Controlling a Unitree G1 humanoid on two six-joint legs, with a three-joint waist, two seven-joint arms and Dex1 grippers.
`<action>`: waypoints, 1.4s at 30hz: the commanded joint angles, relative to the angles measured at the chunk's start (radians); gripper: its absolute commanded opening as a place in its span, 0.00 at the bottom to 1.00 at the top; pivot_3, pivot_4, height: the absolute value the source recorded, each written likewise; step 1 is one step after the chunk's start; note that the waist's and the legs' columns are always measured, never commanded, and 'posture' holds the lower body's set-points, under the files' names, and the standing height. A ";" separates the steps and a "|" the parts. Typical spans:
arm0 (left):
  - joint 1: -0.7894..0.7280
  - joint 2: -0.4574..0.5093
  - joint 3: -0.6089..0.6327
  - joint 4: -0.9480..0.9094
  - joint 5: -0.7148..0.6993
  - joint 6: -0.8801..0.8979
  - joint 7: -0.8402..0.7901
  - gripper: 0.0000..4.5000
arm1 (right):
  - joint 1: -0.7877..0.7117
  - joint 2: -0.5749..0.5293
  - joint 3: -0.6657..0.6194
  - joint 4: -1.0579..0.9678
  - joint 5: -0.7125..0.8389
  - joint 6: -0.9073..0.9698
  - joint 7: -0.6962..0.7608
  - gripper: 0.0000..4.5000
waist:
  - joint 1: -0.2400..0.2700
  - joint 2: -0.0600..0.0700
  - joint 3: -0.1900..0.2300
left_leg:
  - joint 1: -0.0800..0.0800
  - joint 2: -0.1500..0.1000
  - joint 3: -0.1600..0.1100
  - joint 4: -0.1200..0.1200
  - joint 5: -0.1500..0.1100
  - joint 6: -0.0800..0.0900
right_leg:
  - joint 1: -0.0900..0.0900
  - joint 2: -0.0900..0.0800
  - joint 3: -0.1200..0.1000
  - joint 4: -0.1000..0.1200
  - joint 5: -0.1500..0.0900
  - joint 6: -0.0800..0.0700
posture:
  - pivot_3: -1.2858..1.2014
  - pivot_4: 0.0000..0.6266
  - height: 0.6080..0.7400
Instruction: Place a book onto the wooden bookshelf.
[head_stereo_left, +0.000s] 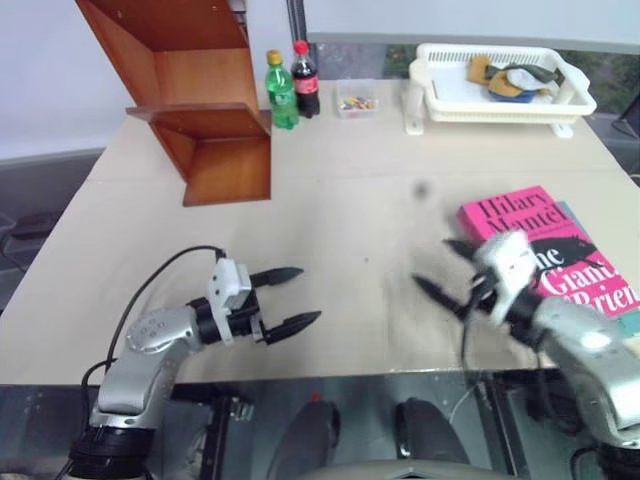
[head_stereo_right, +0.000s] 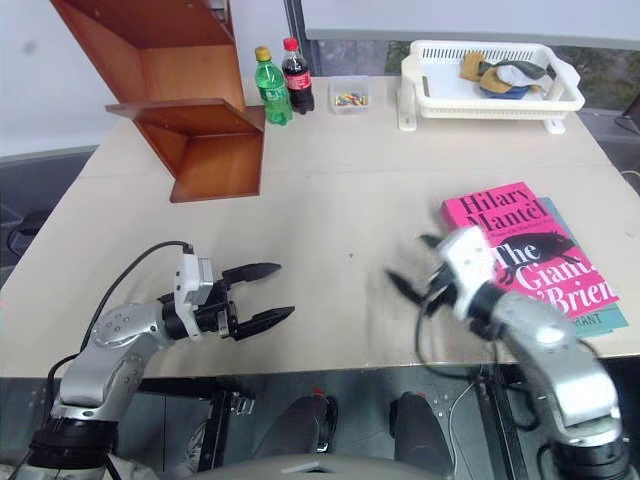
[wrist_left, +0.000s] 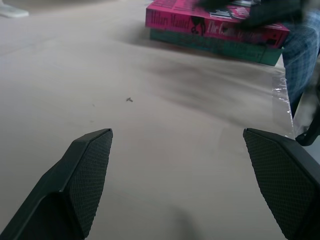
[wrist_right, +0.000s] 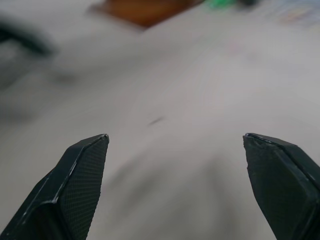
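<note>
The pink book (head_stereo_left: 525, 222) lies flat at the table's right side, stacked on a teal-green book (head_stereo_right: 603, 320); the left wrist view shows the pink one (wrist_left: 210, 22) from the side. The wooden bookshelf (head_stereo_left: 200, 100) stands at the far left of the table. My right gripper (head_stereo_left: 432, 262) hangs open just left of the book, above the table, fingers pointing toward the table's middle, nothing between them. My left gripper (head_stereo_left: 308, 294) is open and empty near the front left edge, pointing right toward the book. The right wrist view has the right gripper (wrist_right: 175, 135) over bare tabletop.
A green bottle (head_stereo_left: 281, 92) and a cola bottle (head_stereo_left: 305, 80) stand right beside the bookshelf. A small clear box (head_stereo_left: 356, 100) sits just right of them. A white basket (head_stereo_left: 500, 105) with cloth items is at the far right. A person's checked sleeve (wrist_left: 302, 50) shows beyond the books.
</note>
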 joint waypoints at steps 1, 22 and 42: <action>-0.030 -0.007 -0.001 -0.016 -0.002 -0.025 0.000 1.00 | -0.064 -0.078 -0.319 0.137 0.023 -0.017 -0.075 0.98 | 0.001 0.000 0.000 | 0.000 0.000 0.000 0.000 0.000 0.000 | 0.001 0.000 0.000 0.000 0.000 0.000 | 0.52 0.24 1.00; -0.211 -0.015 -0.032 -0.073 -0.193 0.112 -0.139 1.00 | -0.128 -0.543 -0.256 1.273 -0.256 -0.555 0.258 0.02 | -0.031 0.004 0.001 | 0.006 0.003 0.012 0.002 -0.002 0.005 | 0.005 0.002 0.007 0.001 0.000 0.000 | 0.52 0.24 1.00; -0.195 0.012 -0.024 -0.090 -0.218 0.120 -0.203 1.00 | -0.420 -0.414 0.024 1.606 -0.339 -0.780 0.448 0.02 | -0.034 0.006 0.003 | 0.007 0.003 0.011 0.003 -0.002 0.004 | 0.005 0.002 0.008 0.000 0.000 0.001 | 0.52 0.24 1.00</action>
